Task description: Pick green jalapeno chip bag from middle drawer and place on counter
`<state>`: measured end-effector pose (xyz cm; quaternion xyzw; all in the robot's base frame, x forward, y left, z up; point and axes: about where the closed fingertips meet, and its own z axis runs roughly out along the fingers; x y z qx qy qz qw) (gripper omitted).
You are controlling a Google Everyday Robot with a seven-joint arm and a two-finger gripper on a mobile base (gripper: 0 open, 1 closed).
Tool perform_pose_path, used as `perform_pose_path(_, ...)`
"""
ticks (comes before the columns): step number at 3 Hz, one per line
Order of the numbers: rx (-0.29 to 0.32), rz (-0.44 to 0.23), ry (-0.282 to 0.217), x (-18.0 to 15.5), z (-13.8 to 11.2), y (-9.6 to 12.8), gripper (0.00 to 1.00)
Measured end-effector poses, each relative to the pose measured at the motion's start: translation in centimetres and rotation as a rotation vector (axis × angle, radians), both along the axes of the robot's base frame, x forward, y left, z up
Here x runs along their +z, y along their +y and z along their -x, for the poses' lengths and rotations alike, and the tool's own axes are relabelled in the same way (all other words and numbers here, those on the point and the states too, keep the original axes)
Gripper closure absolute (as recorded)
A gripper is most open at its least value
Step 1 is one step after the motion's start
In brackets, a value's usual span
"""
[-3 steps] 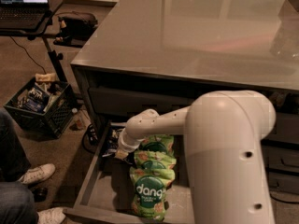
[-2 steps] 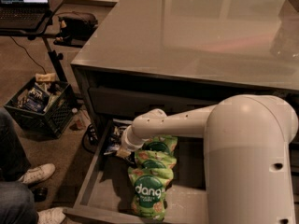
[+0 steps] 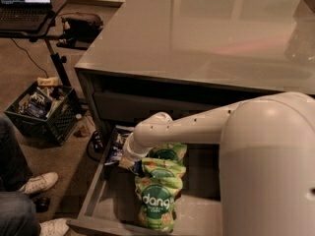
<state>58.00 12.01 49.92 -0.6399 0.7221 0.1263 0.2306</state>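
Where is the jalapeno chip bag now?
The chip bag lies lower left in the camera view, in the middle drawer's back left corner, left of the dang bags, beside the gripper.

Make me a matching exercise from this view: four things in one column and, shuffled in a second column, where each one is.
Column one
1. hand
2. green jalapeno chip bag
3. dang bags
4. black crate

Column two
A. on the floor, left of the counter
B. down in the open middle drawer, at the arm's tip, between the dark bag and the bright green ones
C. in the drawer's back left corner
D. in a row down the drawer's middle, toward its front

Pairs: 1-B, 2-C, 3-D, 4-A
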Motion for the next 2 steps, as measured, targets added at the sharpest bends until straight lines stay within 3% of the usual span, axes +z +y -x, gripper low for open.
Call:
perform_pose_path(1, -0.075, 0.039, -0.016, 7.37, 4.91, -0.60, 1.00)
perform_pose_path(2, -0.075, 0.040, -0.016, 7.75, 4.86, -0.62, 1.00)
